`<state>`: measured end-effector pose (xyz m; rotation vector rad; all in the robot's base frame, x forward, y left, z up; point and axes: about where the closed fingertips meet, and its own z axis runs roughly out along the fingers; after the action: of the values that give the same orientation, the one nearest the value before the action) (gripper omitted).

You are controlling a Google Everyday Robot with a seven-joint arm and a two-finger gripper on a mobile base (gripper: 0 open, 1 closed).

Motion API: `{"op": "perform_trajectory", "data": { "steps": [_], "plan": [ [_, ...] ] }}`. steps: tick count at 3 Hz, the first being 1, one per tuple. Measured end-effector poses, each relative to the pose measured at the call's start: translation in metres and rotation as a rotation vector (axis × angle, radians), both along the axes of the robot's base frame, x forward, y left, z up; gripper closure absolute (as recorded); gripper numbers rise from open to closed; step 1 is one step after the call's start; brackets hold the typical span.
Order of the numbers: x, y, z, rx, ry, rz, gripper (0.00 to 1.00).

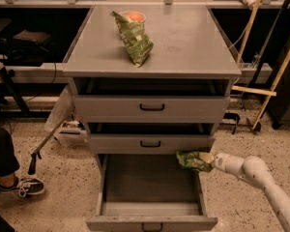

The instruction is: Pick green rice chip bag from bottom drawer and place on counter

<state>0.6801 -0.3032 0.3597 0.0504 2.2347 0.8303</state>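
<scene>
The bottom drawer [150, 209] is pulled open and its inside looks bare. My gripper [208, 160] is at the drawer's right rear corner, just below the middle drawer's front. It is shut on the green rice chip bag [192, 160], a light-green crinkly bag held above the drawer's right rim. My white arm runs off to the lower right. The counter [188, 42] is the grey cabinet top above.
A darker olive-green long bag [134, 38] leans on an orange-filled cup [133, 16] at the counter's back left. The two upper drawers [152, 108] are closed. A person's foot [19, 185] and a stick are on the floor at left. Wooden poles [275, 81] lean at right.
</scene>
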Motion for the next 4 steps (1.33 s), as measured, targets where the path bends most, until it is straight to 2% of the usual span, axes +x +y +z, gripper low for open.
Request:
{"op": "perform_trajectory", "data": {
  "steps": [1, 2, 3, 4],
  "plan": [
    [0.0, 0.002, -0.001, -0.002, 0.003, 0.004, 1.0],
    [-0.024, 0.01, 0.009, -0.017, 0.045, 0.048, 1.0],
    [-0.083, 0.024, 0.051, -0.063, 0.104, 0.165, 1.0],
    [-0.143, 0.084, 0.079, -0.112, 0.116, 0.41, 1.0]
  ]
}}
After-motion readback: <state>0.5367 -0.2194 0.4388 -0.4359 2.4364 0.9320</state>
